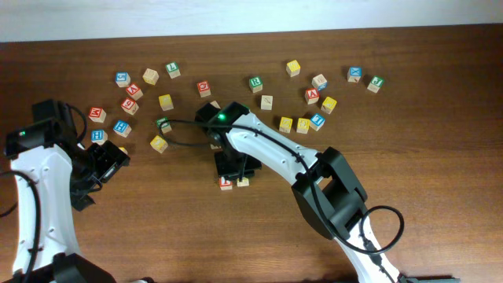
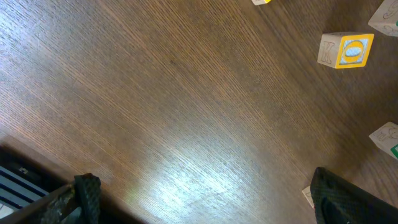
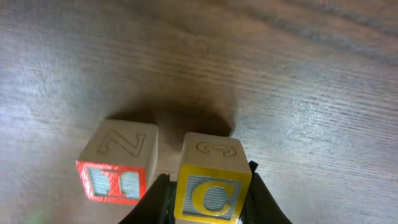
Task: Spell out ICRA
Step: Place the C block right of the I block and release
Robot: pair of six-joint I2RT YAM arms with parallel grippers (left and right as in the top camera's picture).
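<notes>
Big picture first: on the desk (image 1: pixel 409 63) you've got the right arm (image 1: pixel 275 153) stretched out to the middle and the left arm (image 1: pixel 39 165) parked by the left edge. The left gripper (image 2: pixel 205 186) is wide open over bare wood, holding nothing. Most of the loose cubes (image 1: pixel 166 101) are scattered toward the far edge. Near the middle the red I cube (image 3: pixel 118 165) is down, and the yellow C cube (image 3: pixel 208 155) sits just beside it on the right-edge side, with the right gripper (image 3: pixel 208 190) clamped on its sides. So I'd say you're on letter two of four. Next move, I reckon: square the C against the I, let go without nudging either, then go for the green R cube (image 1: pixel 255 82) near the far edge. Which red cube carries the last letter I can't read.
</notes>
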